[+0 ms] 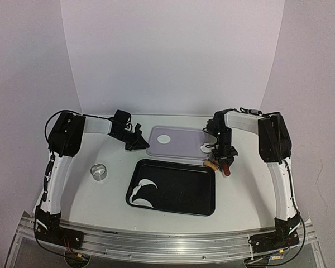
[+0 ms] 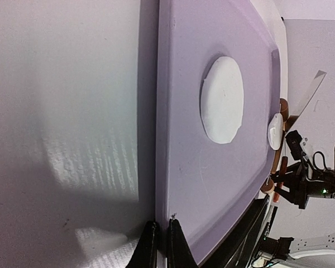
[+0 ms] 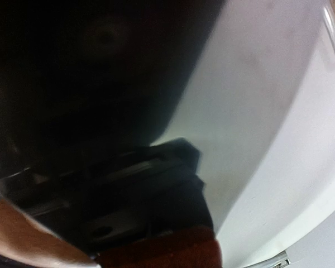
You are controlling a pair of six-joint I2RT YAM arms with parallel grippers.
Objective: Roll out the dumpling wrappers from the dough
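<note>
Left pincer [image 2: 162,226] clenched (at the purple tray's [image 2: 212,184] edge) — right pincer [image 1: 224,161] grips a red handle [image 1: 212,164].

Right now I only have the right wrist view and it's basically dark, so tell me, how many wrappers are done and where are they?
Observer: Two. One round wrapper lies on the lavender tray; a second wrapper sits at that tray's right edge.
Operator: Where is the spare dough?
Observer: Curved dough strips lie at the left end of the black tray.
Operator: And the left arm?
Observer: The left arm reaches to the lavender tray's left edge, its jaws shut.
</note>
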